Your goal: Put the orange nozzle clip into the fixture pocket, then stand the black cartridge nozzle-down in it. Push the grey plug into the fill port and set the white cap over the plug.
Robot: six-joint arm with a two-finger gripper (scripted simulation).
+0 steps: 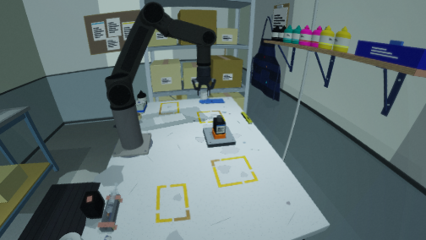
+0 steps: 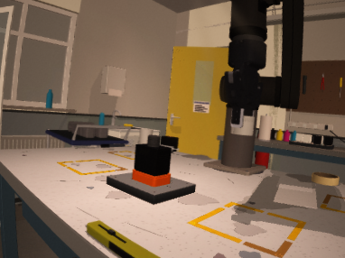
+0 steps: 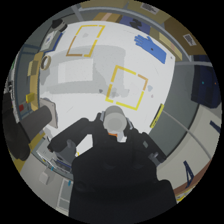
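Note:
The white cap (image 3: 115,123) sits clamped between the fingers of my gripper (image 1: 204,94), lifted well above the table over the far yellow square (image 1: 210,116); it also shows as a pale cylinder under the fingers (image 2: 240,119). The black cartridge (image 1: 218,124) stands in the orange nozzle clip (image 1: 219,134) on the grey fixture (image 1: 219,137), nearer the table's middle and in front of the gripper. A grey plug (image 2: 155,140) sticks up from the cartridge's top.
Shelves with cardboard boxes (image 1: 226,71) stand behind the table. A blue glove (image 3: 150,47) lies at the far edge. A yellow-green tool (image 1: 247,117) lies by the right edge. A tape roll (image 2: 325,178) sits near the arm's base (image 1: 130,131).

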